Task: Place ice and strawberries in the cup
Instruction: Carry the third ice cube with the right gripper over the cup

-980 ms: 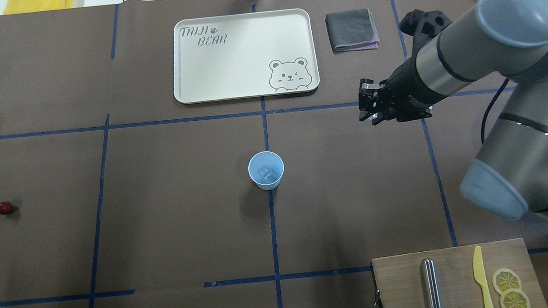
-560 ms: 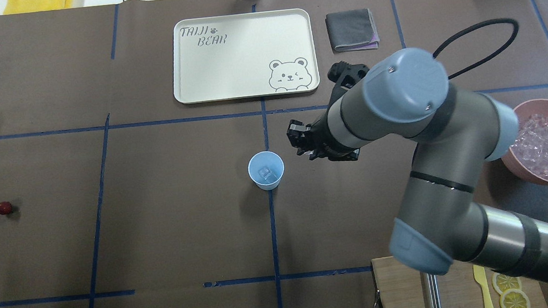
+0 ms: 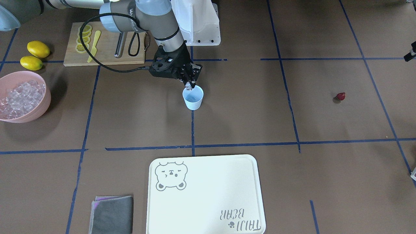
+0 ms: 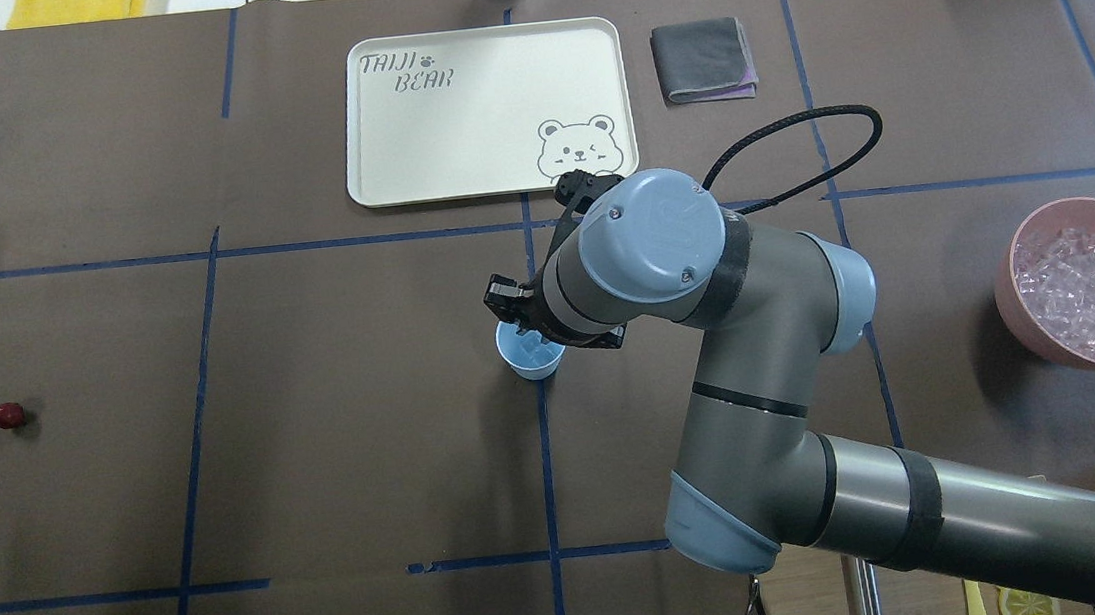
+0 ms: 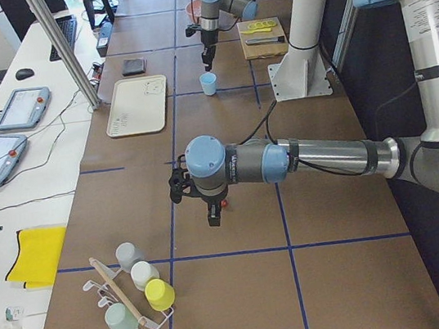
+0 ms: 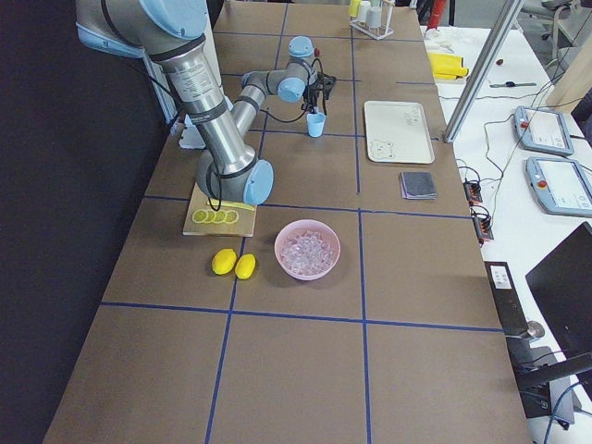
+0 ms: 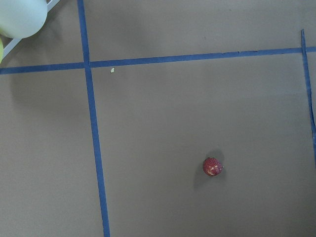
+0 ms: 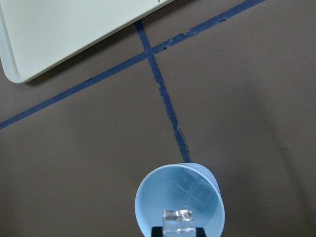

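Right gripper [image 3: 188,85] pinches one ice cube [image 8: 178,216] just above the cup [image 8: 147,198] beneath its tips; cube looks light, hard, likely slick, so I judge flat opposite faces the surest hold, gently squeezed.

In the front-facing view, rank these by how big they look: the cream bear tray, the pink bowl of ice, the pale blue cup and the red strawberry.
Largest to smallest:
1. cream rectangular bear tray
2. round pink bowl, even though the frame edge crops it
3. pale blue plastic cup
4. small dark red strawberry
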